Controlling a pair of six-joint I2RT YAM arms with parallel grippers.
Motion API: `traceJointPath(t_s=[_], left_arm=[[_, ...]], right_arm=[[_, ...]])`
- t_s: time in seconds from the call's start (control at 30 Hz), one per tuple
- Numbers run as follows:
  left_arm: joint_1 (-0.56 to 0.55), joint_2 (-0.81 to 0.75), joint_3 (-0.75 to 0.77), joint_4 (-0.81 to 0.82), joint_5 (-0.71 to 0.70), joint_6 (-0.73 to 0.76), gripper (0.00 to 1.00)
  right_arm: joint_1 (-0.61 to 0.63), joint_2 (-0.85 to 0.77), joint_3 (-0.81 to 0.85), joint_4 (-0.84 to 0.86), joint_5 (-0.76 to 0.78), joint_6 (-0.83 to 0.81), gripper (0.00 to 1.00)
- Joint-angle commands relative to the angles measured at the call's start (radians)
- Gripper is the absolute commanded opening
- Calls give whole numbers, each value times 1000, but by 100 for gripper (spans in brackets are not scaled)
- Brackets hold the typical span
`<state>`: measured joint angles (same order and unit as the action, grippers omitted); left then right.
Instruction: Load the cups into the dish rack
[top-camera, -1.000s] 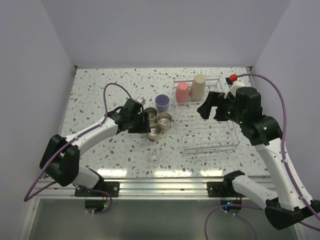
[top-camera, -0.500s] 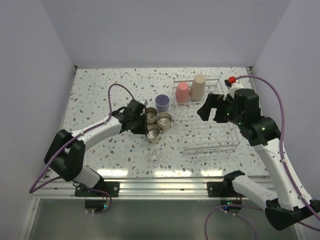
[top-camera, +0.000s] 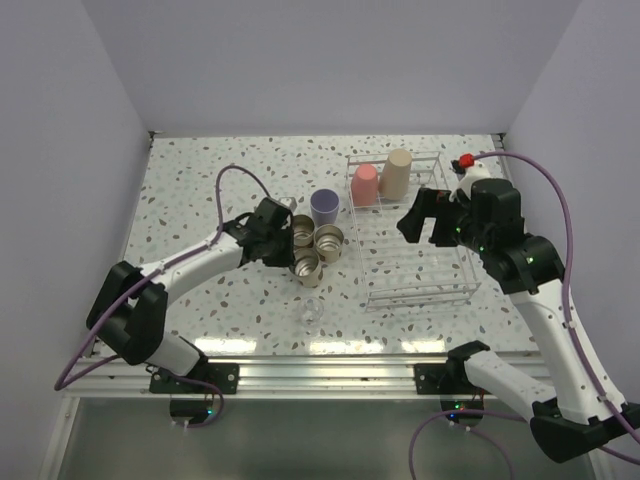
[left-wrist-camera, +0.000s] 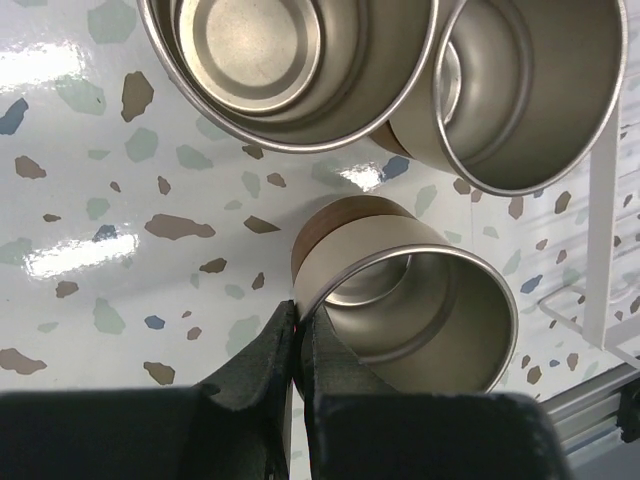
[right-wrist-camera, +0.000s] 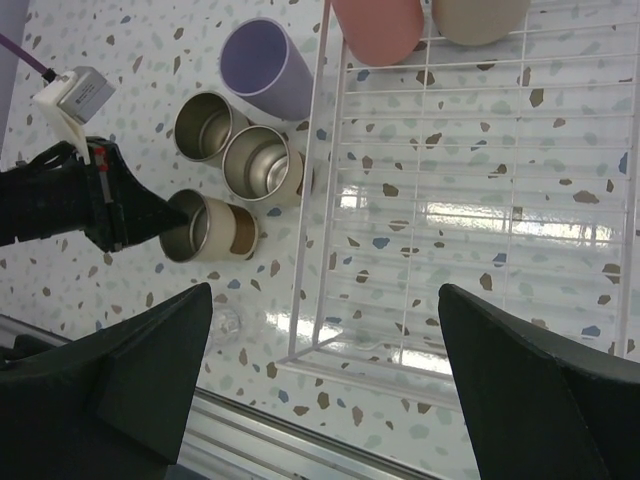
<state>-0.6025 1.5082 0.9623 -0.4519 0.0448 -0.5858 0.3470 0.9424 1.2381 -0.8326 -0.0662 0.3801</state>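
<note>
- Beige outside, bright metal inside: near cup (left-wrist-camera: 415, 320), standing on the speckled table (top-camera: 200, 190) a little left of the dish rack (top-camera: 420, 299), close against two matching cups (top-camera: 302, 229).
- Left gripper (left-wrist-camera: 298, 318): fingers pressed together on the thin wall at the rim, one outside, the other apparently inside.
- Right gripper (right-wrist-camera: 322, 288): fingers spread wide, nothing between them, poised above the rack.
- Step in hand, by judgement: lift and hand over to the right gripper. Raise straight up first to clear the neighbours. Expect swing from a rim-only pinch, so travel slowly with a level wrist.
- Probably best turned mouth down before release, to match the pink cup (top-camera: 365, 184) and tan cup (top-camera: 398, 174) inverted in the rack's far left corner.
- Orientation: mouth up, brown base down. Long axis near vertical, perhaps tipped slightly toward the left gripper, though hard to tell.
- Lavender cup (top-camera: 324, 207): outside the rack, mouth up.
</note>
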Motion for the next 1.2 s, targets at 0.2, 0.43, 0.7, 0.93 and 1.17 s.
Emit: traceJointPath(t_s=[0.2,0.43,0.7,0.93,1.17], left_arm=[[-5,-187,68,-27,4,-14,0],[-3,-319,128,59,105,-17,0],[-2,-469,135,320,231,-72,0],[-2,-559,164,435,236,-161,0],[-3,-602,176,530,228,-212,0]], right_arm=[[6,-7,78,1,-12,13,98],[6,-16,72,64,-157,107,98],[4,-82,-104,525,-452,497,98],[4,-50,-143,829,-558,785,98],[7,-2,-140,1047,-601,905,98]])
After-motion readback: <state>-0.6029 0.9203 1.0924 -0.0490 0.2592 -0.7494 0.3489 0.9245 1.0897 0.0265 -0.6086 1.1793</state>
